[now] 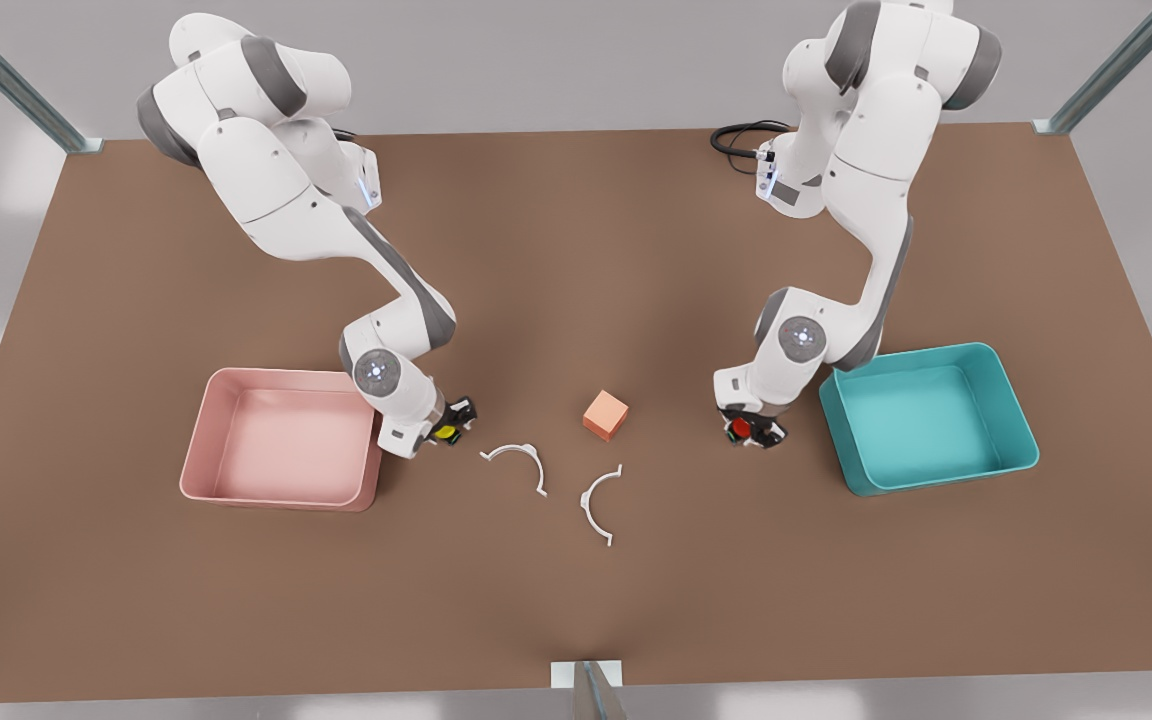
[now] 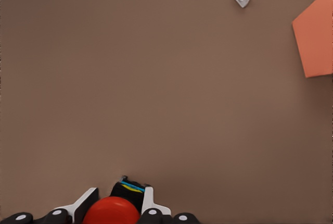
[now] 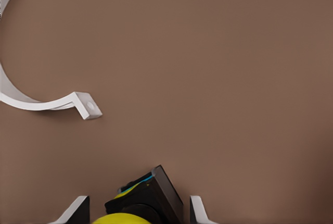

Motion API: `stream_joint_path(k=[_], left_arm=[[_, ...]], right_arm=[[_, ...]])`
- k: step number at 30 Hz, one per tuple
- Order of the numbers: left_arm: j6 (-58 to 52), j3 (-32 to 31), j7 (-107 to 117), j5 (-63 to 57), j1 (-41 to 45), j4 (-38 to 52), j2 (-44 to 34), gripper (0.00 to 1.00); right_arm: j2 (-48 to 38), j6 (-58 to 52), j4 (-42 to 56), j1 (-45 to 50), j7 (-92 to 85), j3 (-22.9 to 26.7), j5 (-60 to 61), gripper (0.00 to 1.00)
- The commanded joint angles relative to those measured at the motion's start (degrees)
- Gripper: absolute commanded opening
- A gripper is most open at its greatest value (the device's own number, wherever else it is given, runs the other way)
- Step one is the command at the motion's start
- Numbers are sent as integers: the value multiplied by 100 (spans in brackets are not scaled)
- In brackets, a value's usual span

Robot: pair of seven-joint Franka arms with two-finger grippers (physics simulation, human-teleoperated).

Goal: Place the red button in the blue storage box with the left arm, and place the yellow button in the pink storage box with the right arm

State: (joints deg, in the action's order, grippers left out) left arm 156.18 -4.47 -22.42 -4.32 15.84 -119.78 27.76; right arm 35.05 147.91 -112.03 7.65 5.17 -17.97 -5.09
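Two white curved brackets [image 1: 519,461] on table front, orange cube [image 1: 605,414] behind | left gripper [image 1: 751,430] clamped on red button [image 1: 741,428] beside blue storage box [image 1: 928,416] | right gripper [image 1: 448,430] around yellow button [image 1: 445,433] beside pink storage box [image 1: 281,438], clamped or not unclear

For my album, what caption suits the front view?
Two arms grip the red button and yellow button beside their boxes.

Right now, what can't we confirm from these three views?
- Red button: cut off by the left wrist view's edge; too small in the front view to tell whether it is lifted.
- Yellow button: cut off by the right wrist view's edge; whether the right end effector is closed on it is unclear.
- Pink storage box: one far corner is hidden behind the right arm in the front view.
- Left end effector: its contact with the button is unclear.
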Motion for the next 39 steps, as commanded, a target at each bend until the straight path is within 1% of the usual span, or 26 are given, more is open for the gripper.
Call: stream_joint_path(k=[1, 3, 4, 7, 8, 11, 12, 15, 18, 19, 22, 24, 25, 26, 29, 30, 31, 32, 33, 34, 35, 36, 37, 39], left_arm=[[-35, -2, -61, 19, 6, -2, -60, 47], [-79, -2, -61, 19, -2, -2, -201, 47], [-350, -2, -69, 11, -2, -2, -367, 47], [-1353, 25, -140, 11, -72, 7, -1123, 47], [-1581, 25, -218, 19, -169, 7, -1325, 47], [-2126, 25, -1115, 28, -758, 7, -1730, 47], [-2241, 33, -1396, 186, -837, 7, -1783, 47], [-2364, 34, -2363, 301, -1434, 42, -1836, 47], [-2364, 34, -3039, 380, -1909, 42, -1765, 47], [-2364, 34, -3443, 537, -2137, 42, -1695, 47], [-2364, 34, -4305, 687, -2683, 95, -1493, 47], [-2355, 34, -4613, 863, -2947, 95, -1168, 47], [-2355, 42, -4605, 872, -2955, 95, -1097, 64], [-2355, 51, -4570, 872, -2955, 104, -1018, 100], [-2443, 60, -4298, 1004, -2920, 192, -1044, 100], [-2864, 34, -3351, 1004, -2859, 376, -1211, 100], [-3759, 25, -1646, 995, -2736, 911, -1247, 100], [-4648, 25, -28, 995, -2542, 1684, -1194, 100], [-4992, 25, 956, 995, -2359, 2247, -1185, 100], [-5027, 25, 1949, 969, -2121, 2678, -1194, 100], [-5517, 34, 2548, 933, -1884, 3073, -1185, 100], [-5835, 34, 2884, 925, -1760, 3382, -1220, 100], [-6072, 112, 3094, 653, -1479, 3487, -1343, 100], [-6635, 113, 3332, 556, -1303, 3980, -1370, 100]], right_arm=[[-7, 106, -20, 0, -7, 4, 8, 75], [-7, 106, -20, 0, -7, 4, 8, 72], [-7, 115, -20, 0, -7, 4, 8, 67], [2, 115, -20, 0, -16, 4, 8, 51], [-7, 115, -20, 0, -24, 4, -18, 48], [-51, 98, 50, 0, -7, 4, -106, 48], [-104, 80, 59, 0, -7, 4, -106, 48], [-367, 36, 129, 0, -16, 4, -106, 48], [-569, -1053, 893, -9, -7, 21, -106, 48], [-771, -1466, 1043, -9, 2, 56, -106, 48], [-1290, -2284, 1034, -492, -147, -5, -106, 48], [-1448, -2399, 938, -931, -745, -23, -106, 48], [-1492, -2486, 859, -1063, -964, -23, -98, 48], [-1519, -2592, 841, -1291, -1131, -58, -89, 48], [-1563, -2618, 613, -2030, -2019, -111, -63, 48], [-1537, -2601, 507, -2276, -2265, -137, -63, 48], [-1528, -2592, 419, -2381, -2345, -137, -63, 48], [-1519, -2548, 296, -2434, -2354, -137, -63, 48], [-1510, -2548, 200, -2452, -2354, -137, -63, 49], [-1484, -2548, 164, -2452, -2345, -146, -63, 52], [-1449, -2557, 156, -2443, -2319, -146, -62, 79], [-1449, -2557, 164, -2399, -2248, -146, -63, 97], [-1396, -2557, 226, -2391, -2248, -146, -63, 100], [-1290, -2618, 770, -2303, -2222, -146, -80, 100]])
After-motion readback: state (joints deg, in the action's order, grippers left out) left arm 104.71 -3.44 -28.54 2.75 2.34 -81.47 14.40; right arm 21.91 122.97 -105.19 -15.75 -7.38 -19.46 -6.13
